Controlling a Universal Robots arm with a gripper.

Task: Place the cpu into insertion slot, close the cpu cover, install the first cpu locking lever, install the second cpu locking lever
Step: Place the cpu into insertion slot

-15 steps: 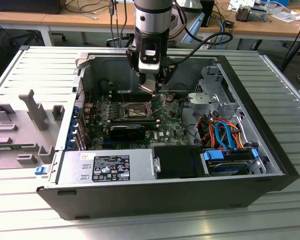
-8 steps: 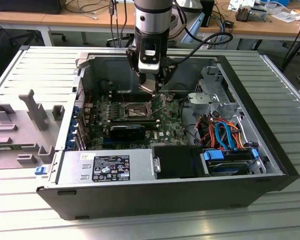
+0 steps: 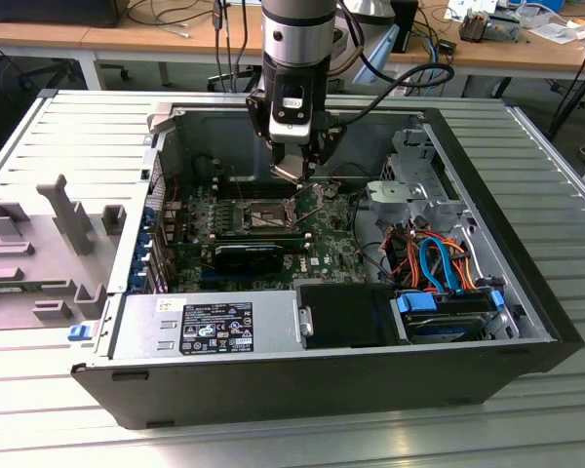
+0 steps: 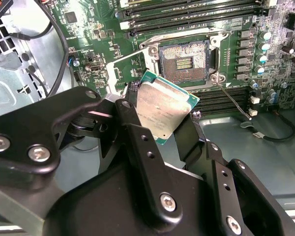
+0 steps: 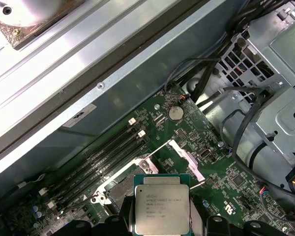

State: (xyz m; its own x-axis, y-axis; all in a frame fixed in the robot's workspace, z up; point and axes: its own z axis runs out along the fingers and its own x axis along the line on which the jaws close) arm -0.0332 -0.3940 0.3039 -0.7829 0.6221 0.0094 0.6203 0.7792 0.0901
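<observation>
1. Cpu (image 4: 164, 110): clamped by two opposite edges in the gripper (image 4: 160, 120), silvery top showing in both wrist views (image 5: 162, 209), green rim visible round it.
2. The gripper's black fingers (image 4: 137, 135) are closed on the chip, one on each side; nothing else is held.
3. The cpu is held in the air over the board (image 3: 322, 244), near the slot (image 4: 183, 61) but not in it.
4. The slot lies bare, its dark pin field and metal rim uncovered.
5. The cover (image 5: 187, 158) is swung up and stands open at one side of the slot.
6. A thin lever (image 4: 233, 101) sticks out from the slot's corner, unlatched.
7. In the exterior view the gripper (image 3: 297, 174) hangs inside the open case (image 3: 273, 380), slightly to the exterior view's right of the slot (image 3: 256, 216).
8. Long memory slots (image 4: 187, 10) run just beside the slot.
</observation>
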